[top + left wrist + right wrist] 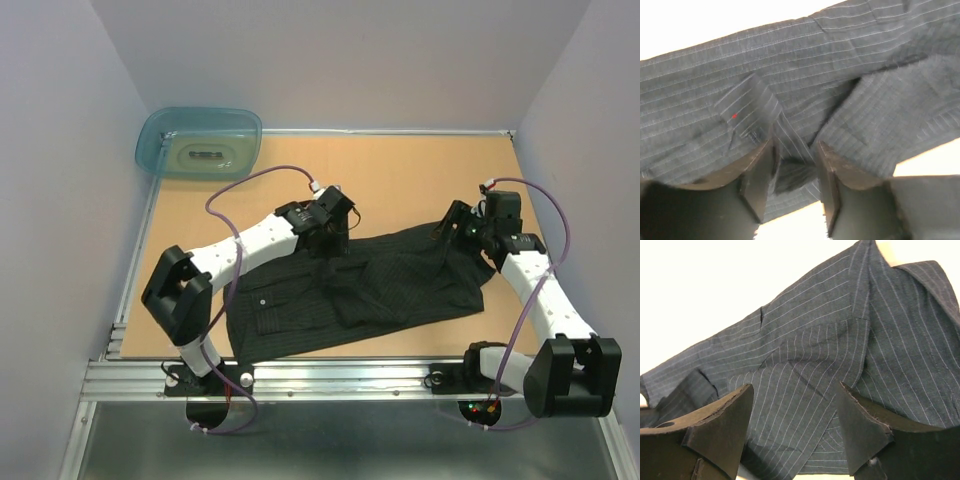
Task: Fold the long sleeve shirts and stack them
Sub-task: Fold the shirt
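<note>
Top external view: black shirt (300, 310) rumpled on table (400, 170); left tool (335, 245), half open, moves above the shirt at 11 o'clock; right tool (452, 234), wide open, empty, hovers at 2 o'clock, apparently to grip.

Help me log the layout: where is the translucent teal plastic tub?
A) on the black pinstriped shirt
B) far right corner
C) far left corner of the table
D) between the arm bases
C: the translucent teal plastic tub sits at the far left corner of the tan table, apart from the black pinstriped button-up shirt.
</note>
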You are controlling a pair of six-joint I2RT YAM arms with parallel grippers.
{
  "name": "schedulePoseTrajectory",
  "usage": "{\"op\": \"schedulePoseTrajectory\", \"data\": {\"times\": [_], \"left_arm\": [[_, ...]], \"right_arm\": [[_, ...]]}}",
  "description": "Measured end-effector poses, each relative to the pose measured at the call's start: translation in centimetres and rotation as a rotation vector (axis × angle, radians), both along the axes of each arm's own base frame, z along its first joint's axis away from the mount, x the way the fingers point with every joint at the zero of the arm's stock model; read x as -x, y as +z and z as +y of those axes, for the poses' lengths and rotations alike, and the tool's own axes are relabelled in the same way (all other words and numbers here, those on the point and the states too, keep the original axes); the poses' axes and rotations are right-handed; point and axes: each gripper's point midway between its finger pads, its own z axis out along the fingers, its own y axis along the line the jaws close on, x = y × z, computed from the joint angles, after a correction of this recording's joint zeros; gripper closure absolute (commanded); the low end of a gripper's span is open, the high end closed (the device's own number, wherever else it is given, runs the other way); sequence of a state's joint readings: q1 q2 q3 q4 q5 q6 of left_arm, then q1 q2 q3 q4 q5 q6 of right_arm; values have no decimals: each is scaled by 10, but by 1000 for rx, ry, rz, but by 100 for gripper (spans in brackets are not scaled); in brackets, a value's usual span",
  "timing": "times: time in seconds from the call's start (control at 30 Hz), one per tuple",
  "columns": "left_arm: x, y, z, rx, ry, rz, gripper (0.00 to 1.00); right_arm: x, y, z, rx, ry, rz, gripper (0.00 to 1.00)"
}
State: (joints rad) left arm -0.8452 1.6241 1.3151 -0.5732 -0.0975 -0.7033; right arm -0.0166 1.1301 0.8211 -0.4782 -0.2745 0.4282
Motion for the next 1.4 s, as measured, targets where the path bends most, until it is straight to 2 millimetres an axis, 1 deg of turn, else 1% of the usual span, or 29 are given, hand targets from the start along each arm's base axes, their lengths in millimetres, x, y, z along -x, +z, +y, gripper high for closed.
{"op": "schedulePoseTrajectory", "data": {"times": [0.03, 0.1, 0.17, 0.2, 0.23, 0.27, 0.3, 0.33, 0.37, 0.43, 0.47, 0.5, 0.53, 0.57, 0.6, 0.67, 0.7, 0.73, 0.8, 0.87, 0.97, 1.0, 1.1, 1.17, 1.27, 1.3, 1.33, 1.37, 1.4], "left_arm": [[-3, -6, -2, -7, 3, 5, 36], [-8, -12, -12, -3, -6, 21, 34], [-15, -12, -33, 28, -31, 23, 28], [-19, -11, -40, 41, -41, 16, 27], [-22, -9, -46, 55, -48, 9, 16], [-25, -6, -49, 66, -50, -4, 12], [-27, -2, -50, 74, -50, -15, 9], [-29, 1, -49, 79, -49, -22, 5], [-33, 4, -46, 87, -43, -29, 4], [-49, 13, -33, 103, -5, -50, 3], [-59, 17, -23, 107, 21, -63, 3], [-66, 20, -15, 107, 40, -73, 3], [-76, 23, -2, 106, 68, -86, 3], [-86, 26, 15, 100, 101, -106, 3], [-91, 27, 24, 92, 118, -114, 3], [-100, 27, 57, 73, 172, -133, 3], [-101, 27, 73, 58, 194, -137, 3], [-102, 25, 85, 46, 211, -140, 3], [-102, 22, 103, 30, 232, -140, 4], [-104, 13, 121, 7, 255, -127, 3], [-104, 0, 140, -20, 277, -108, 3], [-102, -5, 148, -32, 283, -98, 3], [-97, -10, 161, -48, 286, -97, 3], [-92, -9, 167, -51, 281, -113, 3], [-85, -2, 174, -45, 258, -161, 1], [-82, 3, 175, -39, 242, -186, 1], [-80, 6, 175, -33, 228, -204, 1], [-77, 12, 172, -10, 200, -242, 1], [-74, 18, 170, 6, 170, -270, 1]], "right_arm": [[0, 0, 1, 1, 8, -1, 28], [1, 0, 3, 2, 18, -4, 28], [2, 1, 6, 4, 38, -9, 28], [3, 2, 11, 8, 61, -14, 28], [5, 2, 18, 10, 94, -18, 28], [7, 3, 23, 15, 124, -23, 28], [11, 4, 37, 19, 190, -33, 28], [15, 4, 46, 25, 236, -39, 28], [20, 4, 58, 33, 296, -48, 28], [32, 4, 86, 46, 420, -61, 28], [40, 5, 103, 49, 496, -68, 28], [45, 6, 116, 48, 553, -73, 28], [50, 6, 128, 45, 607, -76, 28], [55, 6, 143, 40, 666, -78, 27], [58, 5, 155, 36, 714, -82, 27], [64, 2, 175, 35, 795, -75, 25], [66, 0, 187, 40, 841, -74, 24], [68, -2, 195, 44, 867, -70, 24], [70, -6, 217, 62, 943, -78, 24], [74, -9, 237, 79, 1007, -93, 24], [77, -17, 260, 112, 1076, -102, 24], [79, -23, 269, 126, 1106, -100, 24], [77, -36, 281, 156, 1141, -85, 26], [76, -45, 287, 171, 1157, -75, 30], [72, -58, 292, 193, 1174, -57, 49], [71, -62, 293, 200, 1176, -50, 63], [70, -66, 293, 206, 1180, -46, 72], [71, -68, 293, 212, 1185, -45, 89], [71, -68, 292, 217, 1184, -43, 97]]}}
